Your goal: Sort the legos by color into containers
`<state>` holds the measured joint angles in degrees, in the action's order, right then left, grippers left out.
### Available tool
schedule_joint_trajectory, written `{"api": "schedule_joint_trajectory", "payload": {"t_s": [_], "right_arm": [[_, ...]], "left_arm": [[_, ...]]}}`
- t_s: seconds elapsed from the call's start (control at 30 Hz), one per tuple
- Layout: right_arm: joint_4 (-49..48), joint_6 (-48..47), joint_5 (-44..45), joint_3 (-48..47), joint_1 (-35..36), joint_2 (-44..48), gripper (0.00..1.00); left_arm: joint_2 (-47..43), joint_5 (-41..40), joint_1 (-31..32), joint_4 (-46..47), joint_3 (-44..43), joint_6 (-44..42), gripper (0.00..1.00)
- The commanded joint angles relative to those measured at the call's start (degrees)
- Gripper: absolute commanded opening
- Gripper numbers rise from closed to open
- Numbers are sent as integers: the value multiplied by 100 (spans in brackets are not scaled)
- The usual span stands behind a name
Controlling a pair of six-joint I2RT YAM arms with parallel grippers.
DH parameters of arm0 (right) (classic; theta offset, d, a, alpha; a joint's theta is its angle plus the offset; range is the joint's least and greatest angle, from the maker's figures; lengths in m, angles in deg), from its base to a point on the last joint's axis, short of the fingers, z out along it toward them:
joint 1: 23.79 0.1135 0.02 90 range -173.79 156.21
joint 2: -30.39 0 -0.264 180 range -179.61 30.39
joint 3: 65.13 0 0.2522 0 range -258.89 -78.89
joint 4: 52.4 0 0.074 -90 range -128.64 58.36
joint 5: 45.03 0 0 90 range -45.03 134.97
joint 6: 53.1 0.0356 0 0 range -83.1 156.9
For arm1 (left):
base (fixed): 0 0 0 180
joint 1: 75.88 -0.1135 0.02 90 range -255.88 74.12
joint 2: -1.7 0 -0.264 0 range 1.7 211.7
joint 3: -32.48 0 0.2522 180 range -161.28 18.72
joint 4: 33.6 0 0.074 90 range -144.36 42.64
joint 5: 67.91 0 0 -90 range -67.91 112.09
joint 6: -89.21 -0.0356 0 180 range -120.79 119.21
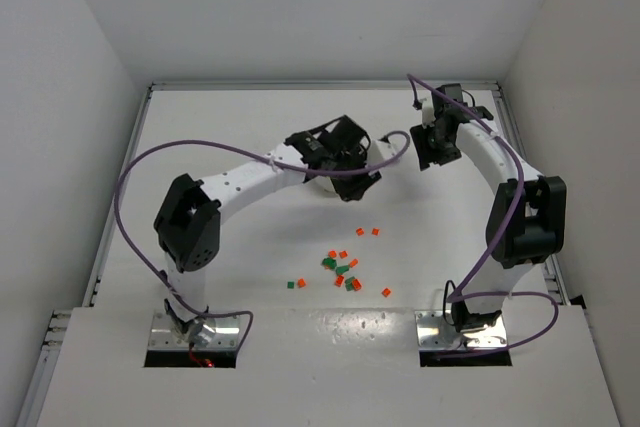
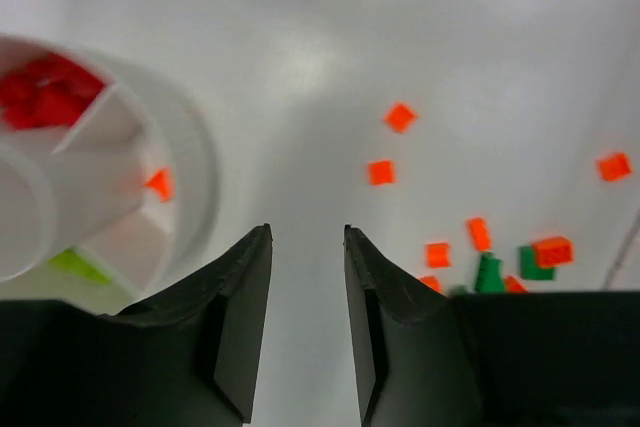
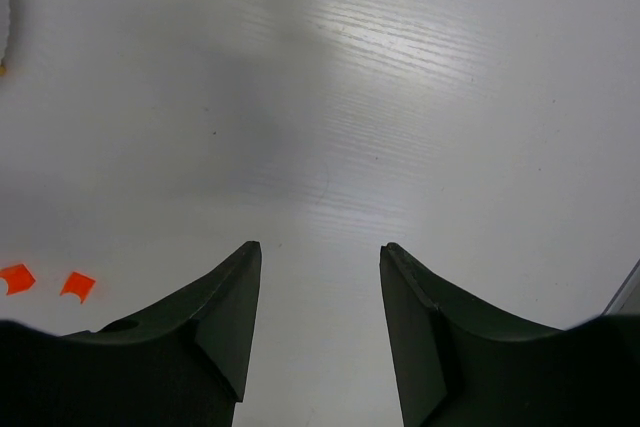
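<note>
Loose legos (image 1: 343, 267), orange and green bricks, lie scattered on the white table (image 1: 250, 277) between the arm bases and the dish; none is in either gripper. The white dish (image 2: 195, 162) sits mid-table by the left wrist. One wedge holds a red pile (image 2: 45, 95), the next a single orange brick (image 2: 158, 184), and another has something lime-green (image 2: 75, 264), blurred. The left gripper (image 2: 307, 237) hovers just beside the dish rim, fingers parted, nothing between them. The right gripper (image 3: 320, 249) is over bare table right of the dish, fingers apart and empty, with two orange bricks (image 3: 77, 286) off to its left.
</note>
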<state>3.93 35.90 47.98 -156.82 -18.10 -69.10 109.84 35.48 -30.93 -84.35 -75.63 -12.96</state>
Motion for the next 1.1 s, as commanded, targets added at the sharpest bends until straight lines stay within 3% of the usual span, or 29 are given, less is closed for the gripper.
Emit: {"api": "schedule_joint_trajectory", "payload": {"t_s": [0.0, 0.2, 0.43, 0.67, 1.07], "right_arm": [[-55, 108, 112, -187, -33, -10, 51], [-108, 161, 271, -73, -33, -115, 58], [-161, 327, 403, -73, -139, -2, 69], [-161, 389, 526, -73, -297, 52, 71], [-161, 389, 473, 182, -464, 368, 71]], "left_arm": [[-284, 542, 505, -142, 293, -357, 41], [242, 341, 1024, -81, 408, -541, 44], [726, -37, 1182, 420, 337, -278, 44], [998, -170, 1288, 834, 478, 126, 45], [1921, -345, 1288, 887, -514, 864, 45]]}}
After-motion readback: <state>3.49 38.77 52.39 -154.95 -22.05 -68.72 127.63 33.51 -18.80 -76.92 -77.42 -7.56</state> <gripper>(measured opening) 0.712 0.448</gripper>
